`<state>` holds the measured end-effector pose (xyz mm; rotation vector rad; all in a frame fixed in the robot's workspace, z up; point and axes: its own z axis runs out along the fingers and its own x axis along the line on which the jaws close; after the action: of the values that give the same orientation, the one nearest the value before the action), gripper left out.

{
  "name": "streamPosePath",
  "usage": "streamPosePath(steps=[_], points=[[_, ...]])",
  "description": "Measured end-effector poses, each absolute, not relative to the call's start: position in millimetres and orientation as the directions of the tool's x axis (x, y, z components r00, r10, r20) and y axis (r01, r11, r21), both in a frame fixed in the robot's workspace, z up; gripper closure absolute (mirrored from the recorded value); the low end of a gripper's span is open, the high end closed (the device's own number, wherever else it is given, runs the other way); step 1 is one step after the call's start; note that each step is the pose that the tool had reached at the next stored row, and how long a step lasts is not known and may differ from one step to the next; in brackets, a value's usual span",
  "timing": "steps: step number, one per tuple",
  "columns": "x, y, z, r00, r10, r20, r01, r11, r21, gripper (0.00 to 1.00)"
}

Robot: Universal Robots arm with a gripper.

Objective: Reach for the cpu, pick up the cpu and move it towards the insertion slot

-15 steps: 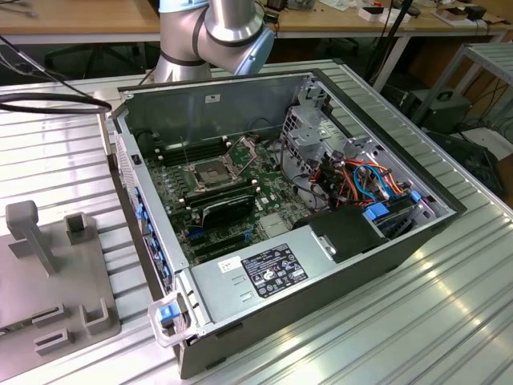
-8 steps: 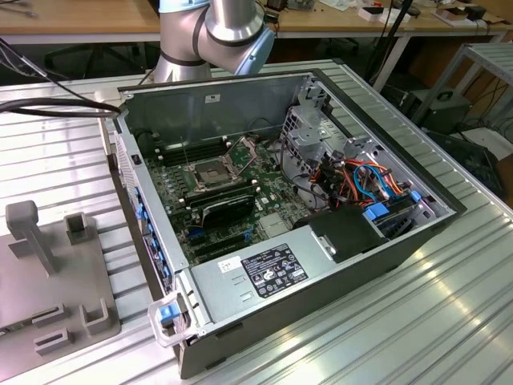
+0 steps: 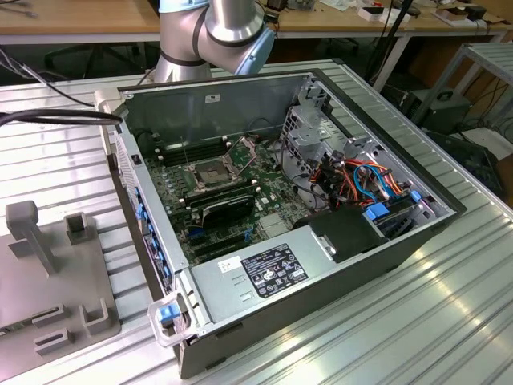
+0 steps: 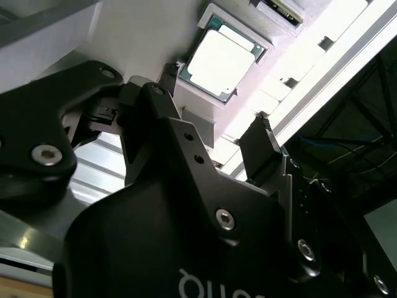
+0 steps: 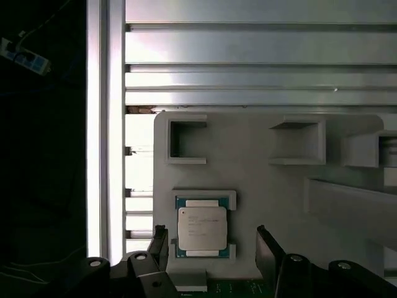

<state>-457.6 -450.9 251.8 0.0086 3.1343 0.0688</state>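
Exterior view: the arm (image 3: 216, 28) rises behind an open case (image 3: 321, 265) on the table (image 3: 417, 321). The slot (image 3: 210, 170) is on the board (image 3: 264, 192) inside the case, nearer the case's far wall. Its centre is dark and its hinged frame is tipped up. A black card (image 3: 228, 210) lies just beside the slot, on its near side. A grey tray (image 3: 48, 289) lies on the table at the exterior view's left, apart from the case.

First wrist view: the cpu (image 5: 201, 228) lies flat, metal face up, in a square nest (image 5: 205, 195) close to one edge of the tray. That tray edge runs along the table's edge. The gripper (image 5: 213, 245) hangs over the cpu with its fingers (image 5: 267, 248) spread apart, holding nothing. The cpu lines up between the two fingers, closer to one, and no contact shows.

Second wrist view: the cpu (image 4: 220, 62) sits in its nest on the tray. The gripper (image 4: 214, 112) points at it, fingers (image 4: 260, 143) wide apart, with the tips clear of the chip.
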Motion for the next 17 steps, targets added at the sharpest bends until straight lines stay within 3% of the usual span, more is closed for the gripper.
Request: streamPosePath(steps=[17], points=[[-460, -452, 228, -1.0, 0.002, 0.0, 0.002, 1.0, 0.024, 0.33]])
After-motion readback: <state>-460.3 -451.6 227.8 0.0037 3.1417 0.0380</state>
